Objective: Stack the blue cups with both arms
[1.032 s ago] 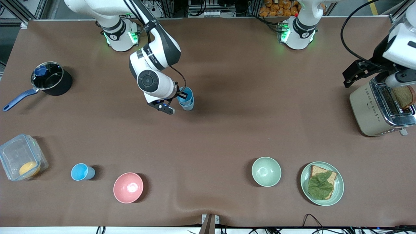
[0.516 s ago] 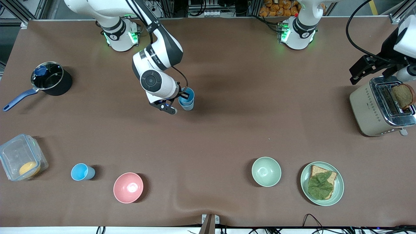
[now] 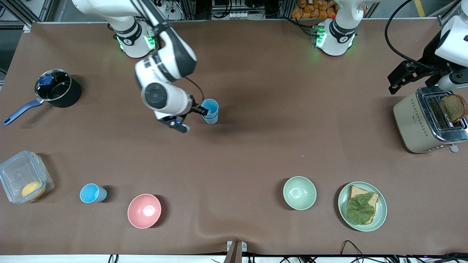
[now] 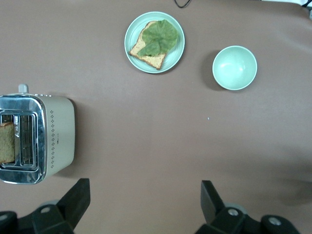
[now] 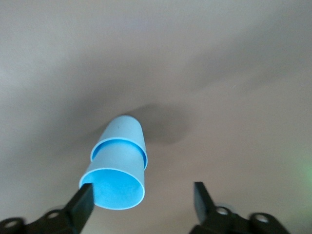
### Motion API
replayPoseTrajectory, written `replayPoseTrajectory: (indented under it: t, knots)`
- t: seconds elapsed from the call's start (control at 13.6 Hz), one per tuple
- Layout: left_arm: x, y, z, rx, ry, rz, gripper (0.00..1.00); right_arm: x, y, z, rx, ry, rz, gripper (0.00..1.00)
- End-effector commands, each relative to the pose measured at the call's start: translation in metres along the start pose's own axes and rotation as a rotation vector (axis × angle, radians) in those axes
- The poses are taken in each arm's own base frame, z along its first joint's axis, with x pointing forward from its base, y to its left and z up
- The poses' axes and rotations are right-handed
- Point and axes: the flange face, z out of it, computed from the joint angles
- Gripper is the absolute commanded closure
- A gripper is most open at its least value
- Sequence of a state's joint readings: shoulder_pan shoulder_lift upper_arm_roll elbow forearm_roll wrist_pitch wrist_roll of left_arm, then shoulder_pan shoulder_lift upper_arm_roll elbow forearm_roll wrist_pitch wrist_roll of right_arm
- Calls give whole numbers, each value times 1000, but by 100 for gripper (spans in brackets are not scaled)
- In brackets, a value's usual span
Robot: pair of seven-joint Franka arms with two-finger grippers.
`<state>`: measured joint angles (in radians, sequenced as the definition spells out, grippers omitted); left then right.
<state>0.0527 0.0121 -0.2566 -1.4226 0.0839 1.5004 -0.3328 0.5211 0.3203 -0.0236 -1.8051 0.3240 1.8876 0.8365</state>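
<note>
Two blue cups [image 3: 210, 111] stand nested in one stack on the brown table, toward the right arm's end and farther from the front camera than the bowls. In the right wrist view the stack [image 5: 118, 165] leans with its open mouth toward the camera. My right gripper [image 3: 190, 118] is open beside the stack; in its wrist view [image 5: 141, 202] one finger sits at the upper cup's rim and the other stands apart from it. A third sky-blue cup [image 3: 93, 193] stands alone beside the pink bowl [image 3: 144, 210]. My left gripper [image 3: 398, 77] is open and empty [image 4: 144, 195] above the toaster [image 3: 420, 122].
The toaster holds a bread slice [image 3: 453, 107]. A pale green bowl [image 3: 299, 192] and a green plate [image 3: 380, 215] with bread and lettuce lie nearer to the front camera. A black pot [image 3: 58, 88] and a clear box [image 3: 22, 175] with an orange thing are at the right arm's end.
My right gripper has let go of the upper cup's rim and drawn back from the stack toward the right arm's end. The stack stays put. The left arm has shifted slightly.
</note>
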Motion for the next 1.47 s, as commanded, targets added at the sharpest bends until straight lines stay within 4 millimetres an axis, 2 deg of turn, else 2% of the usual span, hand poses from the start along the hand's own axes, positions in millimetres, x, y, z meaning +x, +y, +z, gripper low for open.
replayPoseTrajectory:
  t: [0.0, 0.22, 0.37, 0.59, 0.74, 0.88, 1.03, 1.4]
  knots:
    - [-7, -4, -3, -6, -24, 24, 0, 39, 52, -49, 46, -9, -63, 0]
    - [-7, -4, -4, -8, -23, 24, 0, 92, 133, -96, -39, 88, -205, 0]
    - [-7, -6, -3, -24, -32, 21, 0, 109, 186, -130, -46, 117, -281, 0]
    - [-7, -10, -2, -44, -57, 44, 0, 100, 243, -190, -70, 192, -396, 0]
    - [-6, -15, -1, -43, -57, 38, 0, 86, 272, -218, -69, 207, -453, 0]
    - [-7, -16, -3, -43, -54, 41, 0, 65, 288, -262, -69, 223, -483, 0]
    - [-6, -17, -2, -42, -55, 41, 0, 49, 293, -305, -85, 253, -480, 0]
    - [-6, -18, -3, -32, -51, 37, 0, 37, 289, -331, -105, 313, -492, 0]
